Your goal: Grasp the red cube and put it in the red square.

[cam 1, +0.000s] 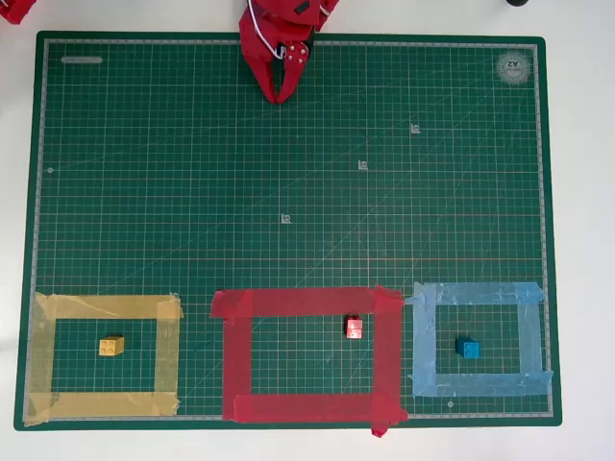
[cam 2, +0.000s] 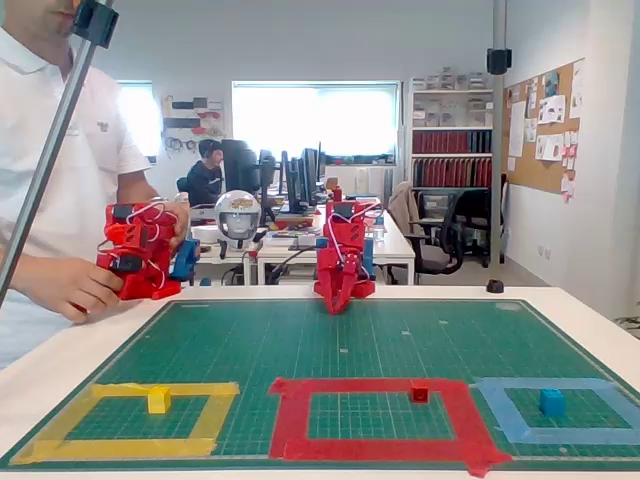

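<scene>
While the red pincer (cam 1: 280,94) hangs at the far edge of the green cutting mat (cam 1: 288,173) with its tips together and nothing between them, the red cube (cam 1: 355,327) sits inside the red square (cam 1: 235,355), near its right strip in the overhead view. On the same gridded mat, a yellow cube (cam 1: 111,346) lies in a yellow tape outline (cam 1: 106,307) and a blue cube (cam 1: 468,349) in a light-blue tape outline (cam 1: 476,293). Around the mat runs a white tabletop (cam 2: 60,360). Behind it, the fixed view shows an office with bright windows (cam 2: 315,120), desks, monitors and a corkboard (cam 2: 545,125).
</scene>
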Controlling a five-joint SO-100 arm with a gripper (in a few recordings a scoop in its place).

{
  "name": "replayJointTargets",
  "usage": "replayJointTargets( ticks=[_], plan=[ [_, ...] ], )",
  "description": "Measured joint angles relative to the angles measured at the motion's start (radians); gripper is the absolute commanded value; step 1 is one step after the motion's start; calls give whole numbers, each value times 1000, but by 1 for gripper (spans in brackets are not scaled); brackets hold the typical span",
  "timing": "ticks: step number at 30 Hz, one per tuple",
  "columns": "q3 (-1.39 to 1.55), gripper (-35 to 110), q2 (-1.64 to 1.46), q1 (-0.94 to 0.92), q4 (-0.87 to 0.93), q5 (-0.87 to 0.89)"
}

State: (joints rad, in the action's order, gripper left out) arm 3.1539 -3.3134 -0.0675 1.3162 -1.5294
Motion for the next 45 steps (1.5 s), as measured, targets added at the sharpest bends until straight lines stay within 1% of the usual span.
replayJointTargets(
  ticks=[45],
  plan=[
    [0,-1,0,18,0,0]
  ],
)
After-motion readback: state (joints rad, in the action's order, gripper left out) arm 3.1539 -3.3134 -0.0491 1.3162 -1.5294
